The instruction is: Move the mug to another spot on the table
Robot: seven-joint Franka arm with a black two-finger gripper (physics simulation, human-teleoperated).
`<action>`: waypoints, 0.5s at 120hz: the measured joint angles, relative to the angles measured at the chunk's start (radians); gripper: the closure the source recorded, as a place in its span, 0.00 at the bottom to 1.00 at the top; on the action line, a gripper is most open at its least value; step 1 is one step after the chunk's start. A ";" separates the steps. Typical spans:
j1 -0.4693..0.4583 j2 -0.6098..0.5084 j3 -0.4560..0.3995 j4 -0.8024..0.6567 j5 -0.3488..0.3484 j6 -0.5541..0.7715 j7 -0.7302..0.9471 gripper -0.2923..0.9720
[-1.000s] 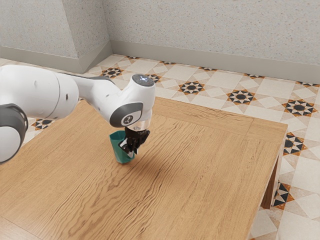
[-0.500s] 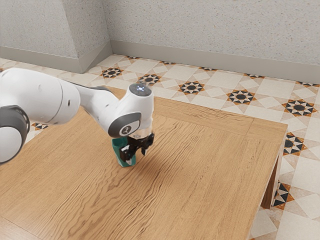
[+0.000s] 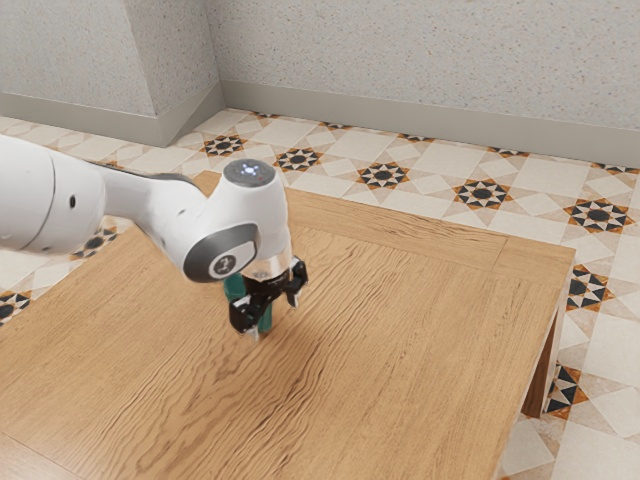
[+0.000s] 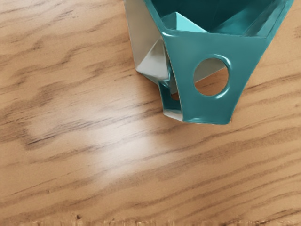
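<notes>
arm: reaching from exterior view's left | pincer: pointing down, open at mug

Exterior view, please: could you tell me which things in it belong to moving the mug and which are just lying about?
Part of the job: teal mug; pincer down at the mug; wooden table.
Just surroundings: patterned floor tiles; speckled wall.
</notes>
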 joint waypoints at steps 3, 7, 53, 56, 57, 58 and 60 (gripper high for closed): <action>-0.004 -0.017 -0.002 0.002 0.000 -0.005 -0.001 0.24; -0.009 -0.041 -0.004 0.011 0.000 -0.014 -0.001 0.24; 0.129 -0.087 0.002 0.317 -0.050 -0.328 0.343 0.23; 0.139 -0.090 0.002 0.343 -0.053 -0.350 0.386 0.23; 0.142 -0.091 0.002 0.351 -0.053 -0.357 0.400 0.23; 0.144 -0.092 0.001 0.359 -0.054 -0.365 0.415 0.23; 0.148 -0.094 0.001 0.375 -0.056 -0.381 0.443 0.23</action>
